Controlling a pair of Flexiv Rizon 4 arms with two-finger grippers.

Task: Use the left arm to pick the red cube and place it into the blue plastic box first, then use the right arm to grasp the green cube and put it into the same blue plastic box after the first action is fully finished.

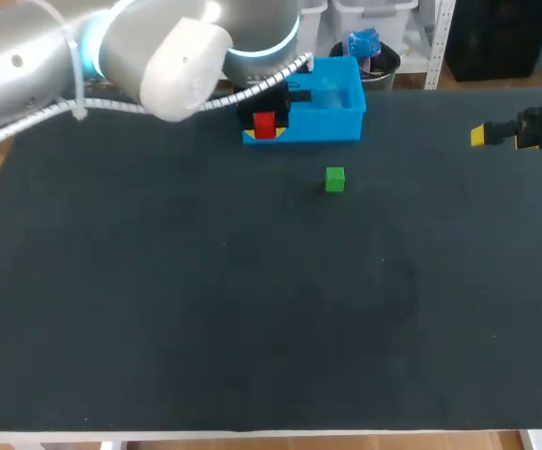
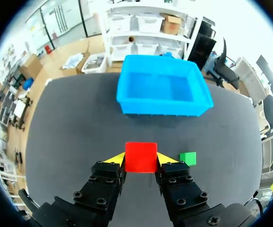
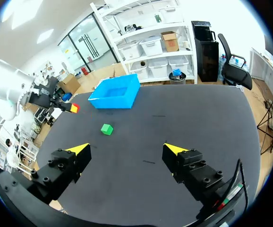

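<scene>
Between the yellow tips of the left gripper (image 2: 141, 158), the red cube (image 2: 140, 157) is being pinched from both sides and is hanging short of the blue plastic box (image 2: 160, 108), which is sitting open-topped ahead of the fingers; the cube is apparently being carried clear of the mat to pass over the rim, though its height is not readable. The right gripper (image 3: 127, 149) is hovering spread and empty at the table's right side, well apart from the green cube (image 1: 335, 179), in keeping with the required order. That cube is lying on the dark table (image 1: 252, 309) near the box's front wall.
</scene>
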